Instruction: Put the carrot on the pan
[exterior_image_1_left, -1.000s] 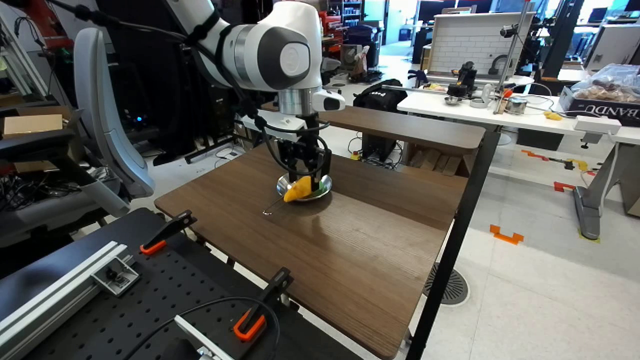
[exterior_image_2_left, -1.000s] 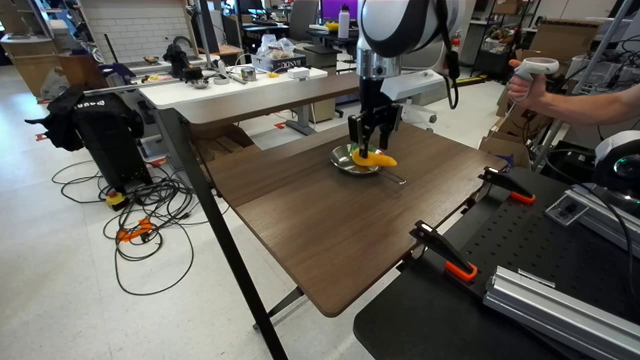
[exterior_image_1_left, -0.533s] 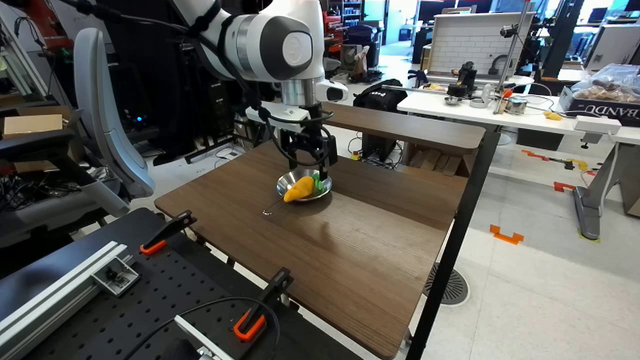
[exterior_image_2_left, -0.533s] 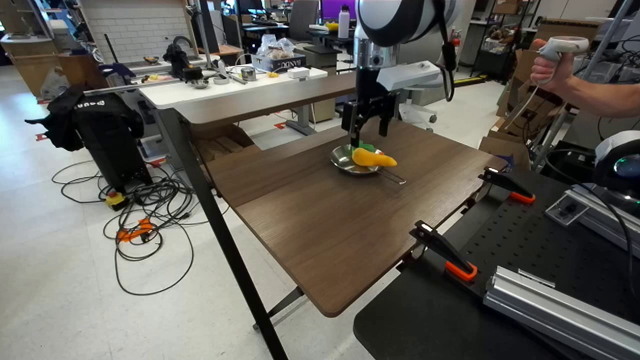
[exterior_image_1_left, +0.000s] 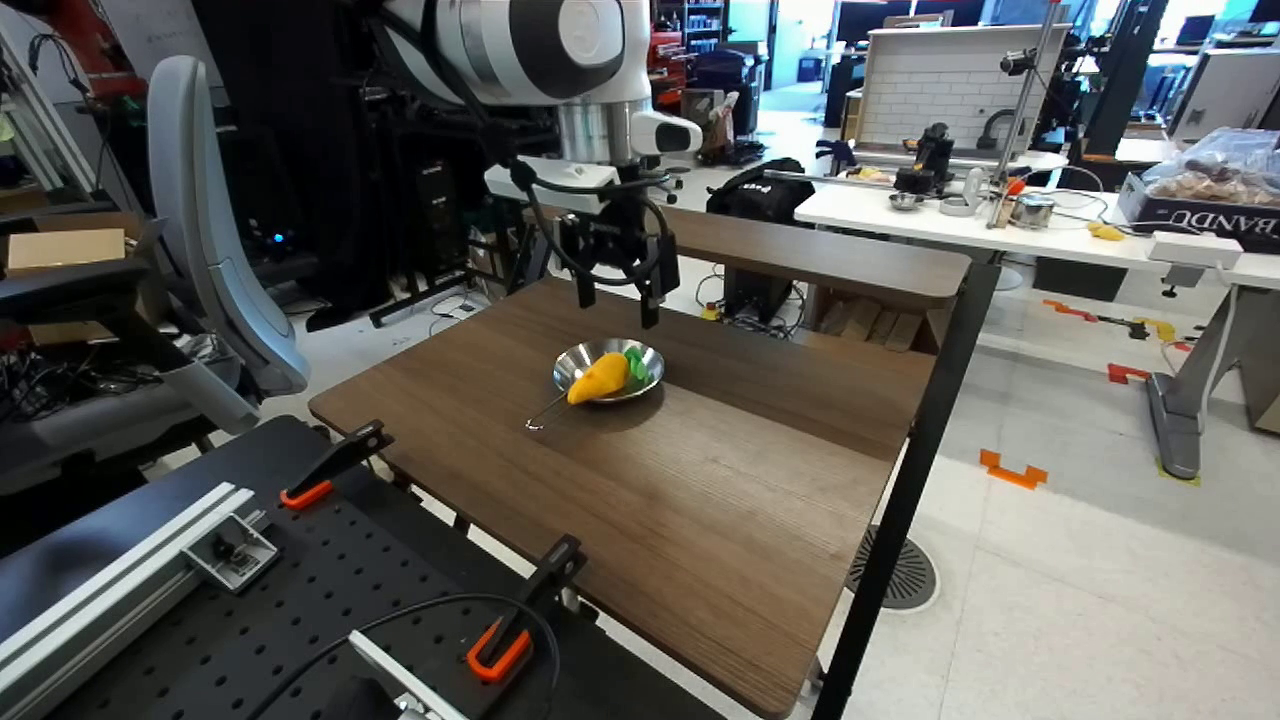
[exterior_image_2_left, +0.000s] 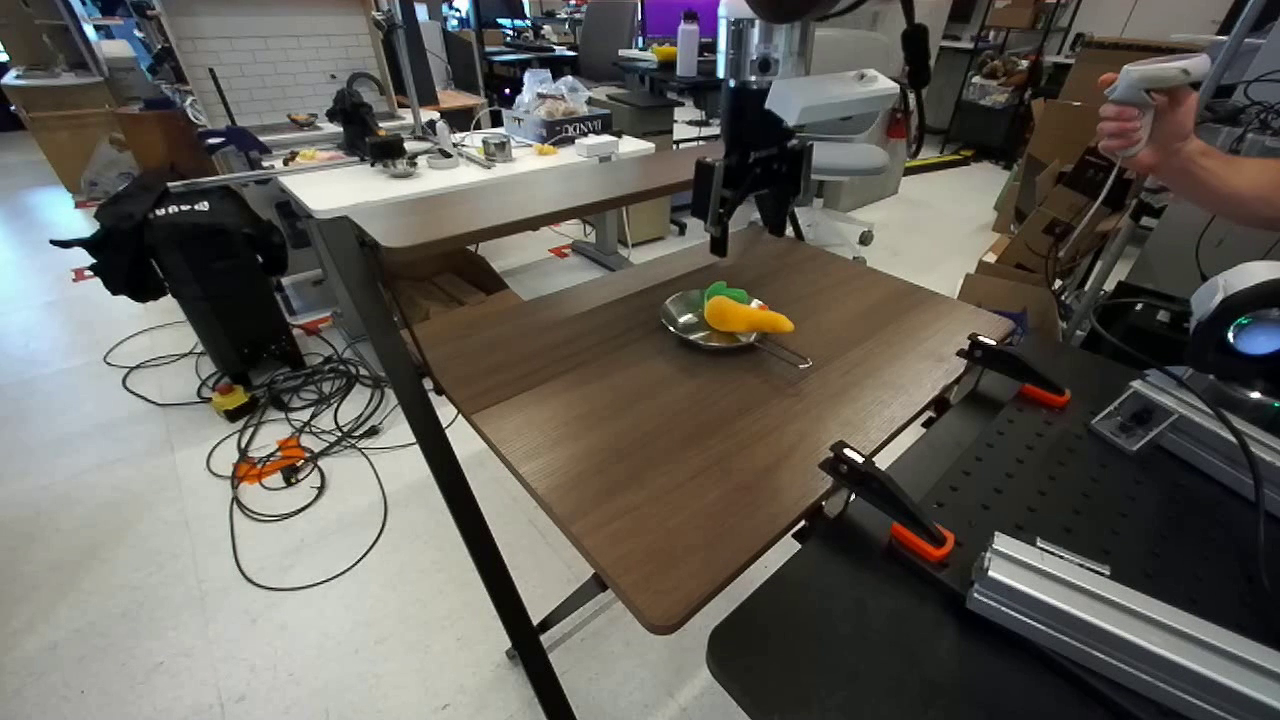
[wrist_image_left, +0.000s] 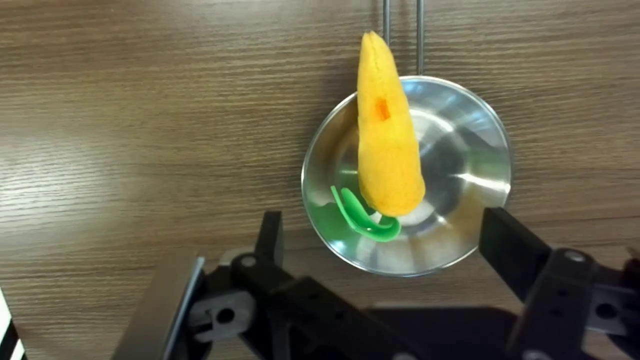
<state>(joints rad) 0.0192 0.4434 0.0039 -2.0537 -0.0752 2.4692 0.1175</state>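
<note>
I record the carrot (wrist_image_left: 390, 155) lying in the pan (wrist_image_left: 447, 160), its tapered tip projecting past the rim. My gripper (exterior_image_1_left: 618, 310) hangs above, jaws spread wide.

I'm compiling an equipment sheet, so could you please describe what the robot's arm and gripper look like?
The arm is white and rounded, with a dark grey joint cover bearing a pale disc, a silver metal collar lower down and a black cable looping along the outside. The gripper is mostly black with two blocky fingers, and the wrist view shows round screw heads.
</note>
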